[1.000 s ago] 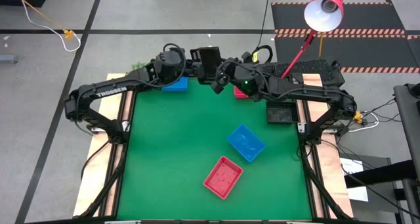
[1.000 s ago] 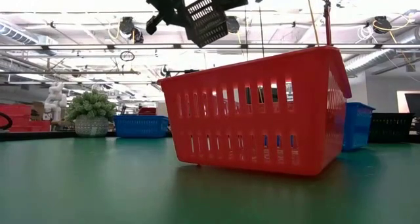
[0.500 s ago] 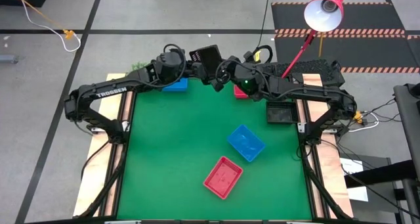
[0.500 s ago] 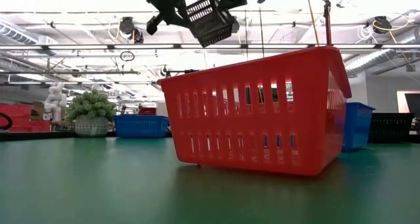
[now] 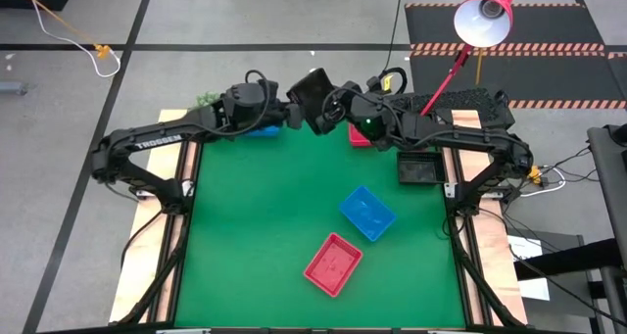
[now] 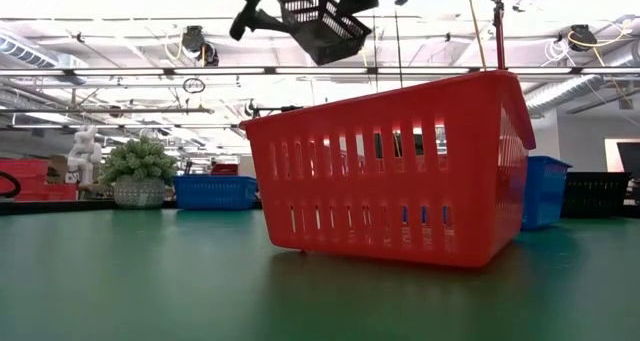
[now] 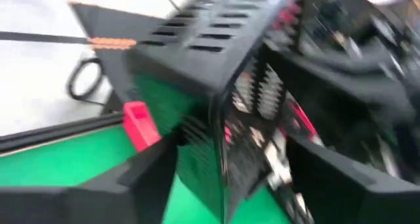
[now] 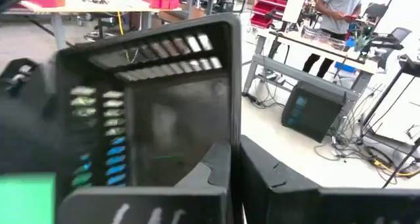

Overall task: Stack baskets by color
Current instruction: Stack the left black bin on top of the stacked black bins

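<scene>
Green table mat point(image 5: 265, 226) is seen below both arms. Black basket point(image 5: 313, 86) is held aloft, clamped by the right gripper point(image 5: 333, 104) on its wall; left gripper point(image 5: 294, 114) sits just beside it, fingers apart. Blue basket point(image 5: 367, 213) and red basket point(image 5: 333, 263) lie well below the grippers.

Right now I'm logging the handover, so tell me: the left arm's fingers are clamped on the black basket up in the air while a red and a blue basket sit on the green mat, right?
Not quite. The right gripper holds the black basket aloft; the right wrist view shows its fingers pinching the wall. The left gripper is open beside it. The red basket and blue basket do sit on the mat.
</scene>
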### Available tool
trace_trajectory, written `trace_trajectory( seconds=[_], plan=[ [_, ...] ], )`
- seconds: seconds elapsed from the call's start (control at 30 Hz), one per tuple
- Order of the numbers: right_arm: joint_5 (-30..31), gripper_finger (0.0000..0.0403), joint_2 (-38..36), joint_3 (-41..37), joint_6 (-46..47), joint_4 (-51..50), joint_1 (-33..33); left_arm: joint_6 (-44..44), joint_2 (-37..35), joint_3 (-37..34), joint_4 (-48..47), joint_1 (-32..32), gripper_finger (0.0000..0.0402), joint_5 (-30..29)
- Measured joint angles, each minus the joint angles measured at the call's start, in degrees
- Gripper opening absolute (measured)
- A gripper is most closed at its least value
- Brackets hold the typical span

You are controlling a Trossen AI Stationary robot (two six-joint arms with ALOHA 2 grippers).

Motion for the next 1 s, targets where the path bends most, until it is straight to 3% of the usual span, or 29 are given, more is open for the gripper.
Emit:
trace_trajectory(
  seconds=[0.17, 0.33, 0.53, 1.0],
  plan=[
    [-4.81, 0.0006, -1.75, -0.03, 2.8, -2.59, -0.73, 7.94, -2.47, 0.0, -3.53, 0.19, 0.035, 9.1],
    [-13.61, 0.0006, -4.53, -0.07, 7.03, -8.45, -2.65, 10.57, -6.65, 0.04, -10.2, 0.82, 0.0373, 12.01],
    [-22.22, 0.0006, -8.69, -0.07, 5.31, -16.03, -4.52, 14.89, -11.77, 0.07, -16.08, 2.17, 0.036, 13.82],
    [-57.39, 0.0006, -19.77, 0.0, -4.08, -36.96, -15.18, 16.81, -16.45, 0.11, -34.95, 6.73, 0.0286, 13.15]
  ],
)
